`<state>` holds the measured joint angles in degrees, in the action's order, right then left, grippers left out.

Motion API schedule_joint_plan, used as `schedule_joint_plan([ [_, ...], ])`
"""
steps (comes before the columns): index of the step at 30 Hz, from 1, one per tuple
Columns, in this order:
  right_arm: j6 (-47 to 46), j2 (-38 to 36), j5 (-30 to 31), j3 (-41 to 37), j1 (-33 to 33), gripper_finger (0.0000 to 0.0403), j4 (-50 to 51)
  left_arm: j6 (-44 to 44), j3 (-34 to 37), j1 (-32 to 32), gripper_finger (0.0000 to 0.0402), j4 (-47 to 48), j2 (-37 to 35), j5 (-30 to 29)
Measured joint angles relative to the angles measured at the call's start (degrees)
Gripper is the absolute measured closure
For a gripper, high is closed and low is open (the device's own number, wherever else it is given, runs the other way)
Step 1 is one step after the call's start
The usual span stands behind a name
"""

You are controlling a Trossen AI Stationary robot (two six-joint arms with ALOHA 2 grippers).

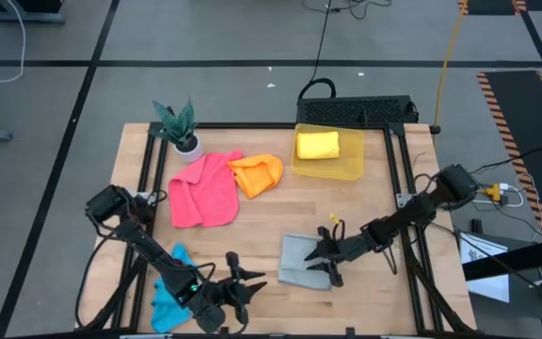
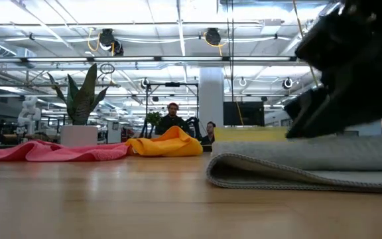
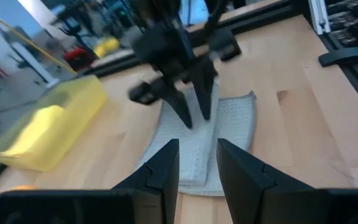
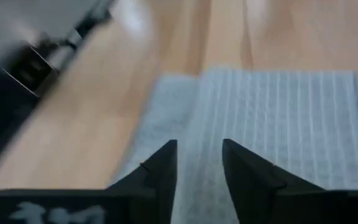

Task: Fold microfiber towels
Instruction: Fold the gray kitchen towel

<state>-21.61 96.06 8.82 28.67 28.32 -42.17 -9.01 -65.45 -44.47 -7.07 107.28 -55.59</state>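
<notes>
1. Grey towel (image 1: 306,262) lies folded on the near middle of the table (image 1: 384,198), and the right gripper (image 1: 326,259) sits over its right-hand part, closer to it than any other tool.
2. Seen from the right wrist, the two dark fingers (image 4: 160,171) stand apart with only woven cloth showing in the gap between them, so I judge them parted and holding nothing.
3. From the jaws the towel stretches ahead and to both sides; its folded, rounded edge faces the table-height camera, and its longer side seems to run from the front of the table towards the back, though the arm covers part of it.
4. Left gripper (image 1: 238,287) is moving near the front edge, a short way to the left of the grey towel, pointed towards it; its fingers (image 3: 166,168) are parted and empty.
5. Blue towel (image 1: 169,287) lies crumpled under the left arm near the front left corner, so that arm is the nearer one for it.
6. Pink towel (image 1: 203,190) and orange towel (image 1: 258,173) lie unfolded, touching, towards the back left beside a potted plant (image 1: 181,127); the yellow towel (image 1: 317,145) rests folded inside the yellow bin (image 1: 351,165).
</notes>
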Motion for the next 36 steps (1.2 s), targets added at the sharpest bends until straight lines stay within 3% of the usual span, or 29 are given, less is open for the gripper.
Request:
schedule_joint_plan([
  [5, 0.2, -6.6, 0.4, 0.1, 0.0, 0.0248, 0.8, -1.7, 0.0, 2.9, 0.0291, -0.1, 1.0, 4.8],
  [10, -2.4, -8.1, 6.3, 0.0, 0.0, 0.0252, 6.9, -0.6, 0.0, 7.0, 0.0291, -3.8, 4.5, 12.0],
  [14, -6.4, -8.1, 6.5, 0.0, 0.8, 0.0286, 12.9, 1.7, 0.1, 11.6, 0.0291, -10.2, 8.2, 19.7],
  [21, -10.7, -8.1, 15.3, 0.0, 4.8, 0.0376, 17.4, 1.8, 0.0, 19.4, 0.0291, -12.9, 11.2, 30.5],
  [26, -13.3, -8.1, 15.4, 0.0, 7.0, 0.0395, 17.4, -1.7, 0.0, 22.4, 0.0291, -5.5, 11.1, 31.4],
  [36, -16.8, -8.1, 18.3, 0.0, 12.3, 0.0401, 19.1, -5.3, 0.0, 23.1, 0.0291, 0.2, 11.1, 20.0],
])
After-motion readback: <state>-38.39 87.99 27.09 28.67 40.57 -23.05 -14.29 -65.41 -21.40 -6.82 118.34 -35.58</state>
